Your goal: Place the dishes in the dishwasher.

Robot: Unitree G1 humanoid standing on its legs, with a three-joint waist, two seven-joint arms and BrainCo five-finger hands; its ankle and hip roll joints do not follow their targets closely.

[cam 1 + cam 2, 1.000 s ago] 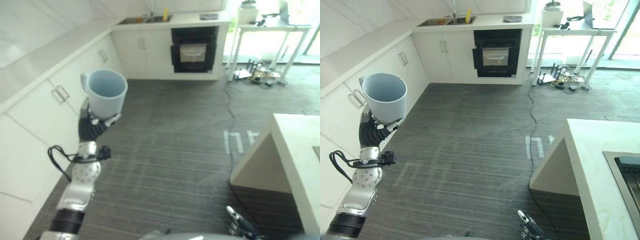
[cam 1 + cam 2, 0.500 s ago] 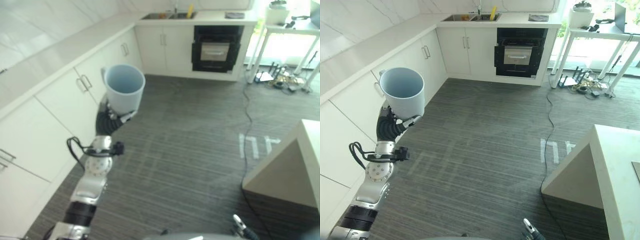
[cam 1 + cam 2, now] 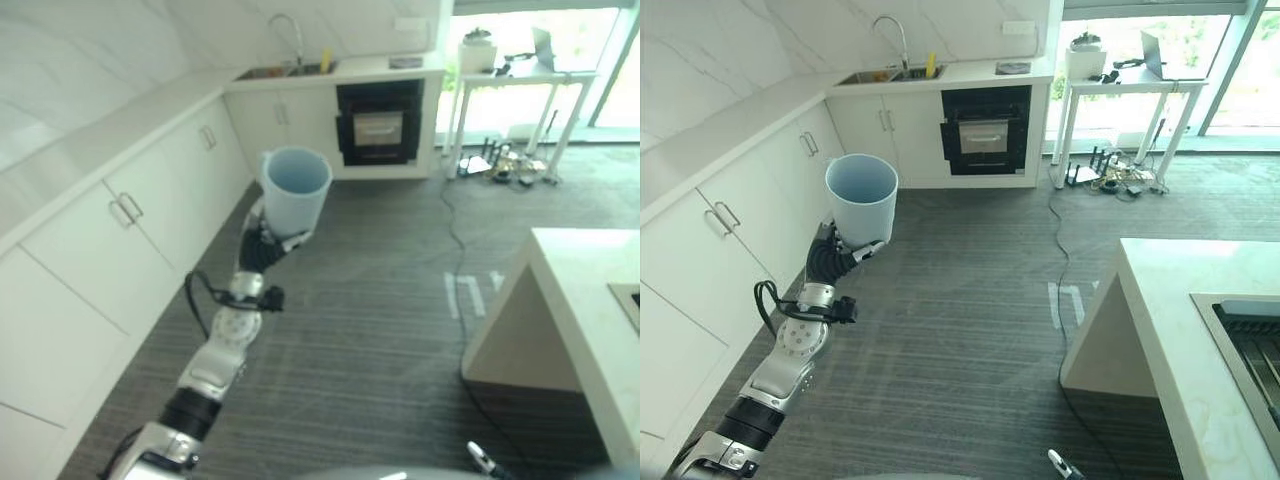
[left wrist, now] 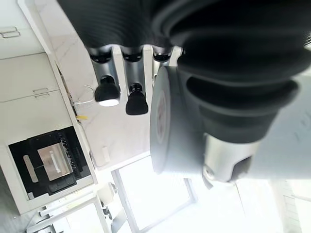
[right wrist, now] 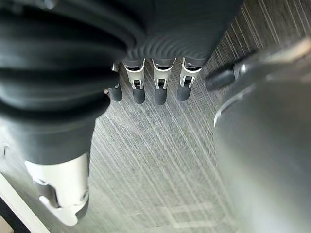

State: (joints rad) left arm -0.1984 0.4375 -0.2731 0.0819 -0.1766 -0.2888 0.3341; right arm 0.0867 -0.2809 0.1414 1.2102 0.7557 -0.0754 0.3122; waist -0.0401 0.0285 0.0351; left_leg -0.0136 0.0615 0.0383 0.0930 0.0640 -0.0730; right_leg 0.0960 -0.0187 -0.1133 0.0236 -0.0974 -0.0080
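My left hand (image 3: pixel 262 245) holds a light blue mug (image 3: pixel 295 190) upright in the air, its mouth up and nothing inside. The fingers and thumb are curled round its base. In the left wrist view the thumb (image 4: pixel 228 160) lies across the mug's pale side (image 4: pixel 163 121). The mug hangs over the dark striped floor, beside the white cabinets (image 3: pixel 120 210). A black built-in appliance (image 3: pixel 985 130) with its door closed stands under the far counter. My right hand (image 3: pixel 1060 465) hangs low by the floor, its fingers (image 5: pixel 160 92) relaxed and holding nothing.
A sink with a tap (image 3: pixel 885 70) sits on the far counter. By the window stands a white table (image 3: pixel 1120 85) with cables and clutter (image 3: pixel 1115 180) beneath. A white island counter (image 3: pixel 1180 320) fills the right side. A thin cable (image 3: pixel 1060 260) crosses the floor.
The whole picture has shifted, so the camera has moved. My left arm reaches further out with the mug still in its hand. The right hand stays low.
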